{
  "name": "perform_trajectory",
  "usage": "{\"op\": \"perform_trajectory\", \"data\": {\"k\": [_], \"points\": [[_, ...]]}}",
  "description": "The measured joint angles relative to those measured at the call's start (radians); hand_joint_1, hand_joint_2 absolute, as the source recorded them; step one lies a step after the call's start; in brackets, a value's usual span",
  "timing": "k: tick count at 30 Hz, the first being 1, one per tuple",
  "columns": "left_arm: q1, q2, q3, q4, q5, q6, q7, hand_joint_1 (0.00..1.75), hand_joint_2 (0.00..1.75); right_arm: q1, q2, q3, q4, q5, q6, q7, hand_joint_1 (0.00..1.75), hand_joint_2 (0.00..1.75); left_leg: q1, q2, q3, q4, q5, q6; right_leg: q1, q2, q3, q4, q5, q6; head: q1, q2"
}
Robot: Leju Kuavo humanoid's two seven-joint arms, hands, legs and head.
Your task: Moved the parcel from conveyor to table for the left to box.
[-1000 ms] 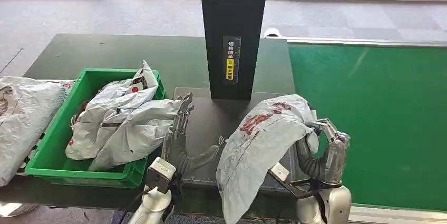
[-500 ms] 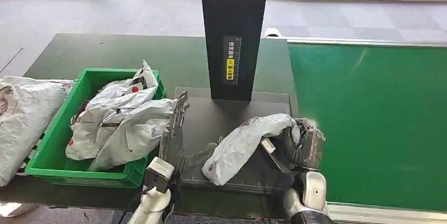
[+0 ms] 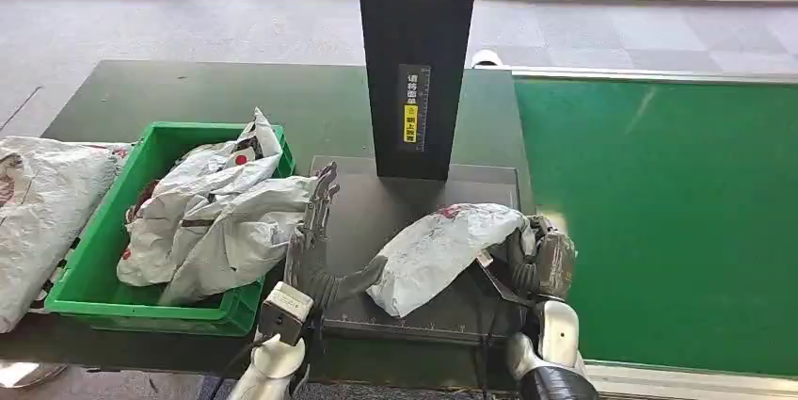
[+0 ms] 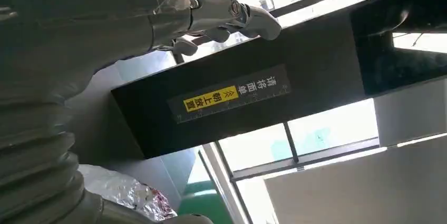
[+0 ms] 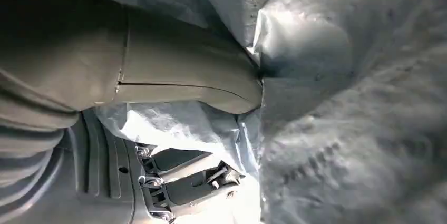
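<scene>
A loose pile of grey bags point(image 3: 38, 212) lies at the far left, beside a green crate point(image 3: 94, 259) full of parcels. The left hand point(image 3: 315, 231) stands on the dark platform point(image 3: 414, 202), fingers straight and spread, holding nothing; its wrist view adds the yellow label point(image 4: 211, 99) on the black scanner post point(image 3: 417, 61). The grey parcel point(image 3: 442, 248) lies on the platform. The right hand point(image 3: 536, 264) grips the parcel's end; the right wrist view shows thumb point(image 5: 179, 84) pressed into plastic. The green conveyor point(image 3: 659, 221) lies rightmost.
</scene>
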Motion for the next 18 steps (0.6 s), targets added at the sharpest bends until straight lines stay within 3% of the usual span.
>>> {"op": "perform_trajectory", "data": {"k": [4, 5, 6, 9, 10, 14, 18], "points": [[0.000, 0.000, 0.000, 0.000, 0.000, -0.006, 0.000, 0.00, 1.75, -0.005, -0.002, -0.001, 0.015, 0.003, 0.002, 0.010, 1.75, 1.75, 0.000, 0.000, 0.000, 0.000, 0.000, 0.000, 0.000, 0.000, 0.000, 0.000, 0.000, 0.000, 0.000, 0.000], [0.000, 0.000, 0.000, 0.000, 0.000, -0.009, 0.000, 0.00, 1.75, -0.006, -0.002, -0.001, 0.019, 0.006, 0.003, 0.016, 1.54, 1.75, 0.000, 0.000, 0.000, 0.000, 0.000, 0.000, 0.000, 0.000, 0.000, 0.000, 0.000, 0.000, 0.000, 0.000], [0.000, 0.000, 0.000, 0.000, 0.000, -0.011, 0.000, 0.00, 1.75, -0.006, -0.003, -0.001, 0.021, 0.006, 0.003, 0.020, 0.05, 1.75, 0.000, 0.000, 0.000, 0.000, 0.000, 0.000, 0.000, 0.000, 0.000, 0.000, 0.000, 0.000, 0.000, 0.000], [0.000, 0.000, 0.000, 0.000, -0.003, -0.018, 0.000, 0.00, 1.75, -0.009, -0.004, -0.001, 0.032, 0.011, 0.016, 0.034, 0.00, 1.75, 0.000, 0.000, 0.000, 0.000, 0.000, 0.000, 0.000, 0.000, 0.000, 0.000, 0.000, 0.000, 0.000, 0.000], [0.000, 0.000, 0.000, 0.000, -0.004, -0.018, 0.000, 0.00, 1.75, -0.009, -0.004, -0.001, 0.035, 0.013, 0.021, 0.038, 0.00, 0.00, 0.000, 0.000, 0.000, 0.000, 0.000, 0.000, 0.000, 0.000, 0.000, 0.000, 0.000, 0.000, 0.000, 0.000], [0.000, 0.000, 0.000, 0.000, -0.014, -0.024, 0.000, 0.00, 1.75, -0.017, -0.007, -0.001, 0.054, 0.013, 0.064, 0.049, 0.00, 0.00, 0.000, 0.000, 0.000, 0.000, 0.000, 0.000, 0.000, 0.000, 0.000, 0.000, 0.000, 0.000, 0.000, 0.000], [0.001, 0.000, 0.000, -0.003, -0.021, -0.022, 0.000, 0.00, 1.75, -0.010, -0.007, -0.001, 0.048, -0.082, 0.037, -0.071, 0.00, 0.00, 0.000, 0.000, 0.000, 0.000, 0.000, 0.000, 0.000, 0.000, 0.000, 0.000, 0.000, 0.000, 0.000, 0.000]]}}
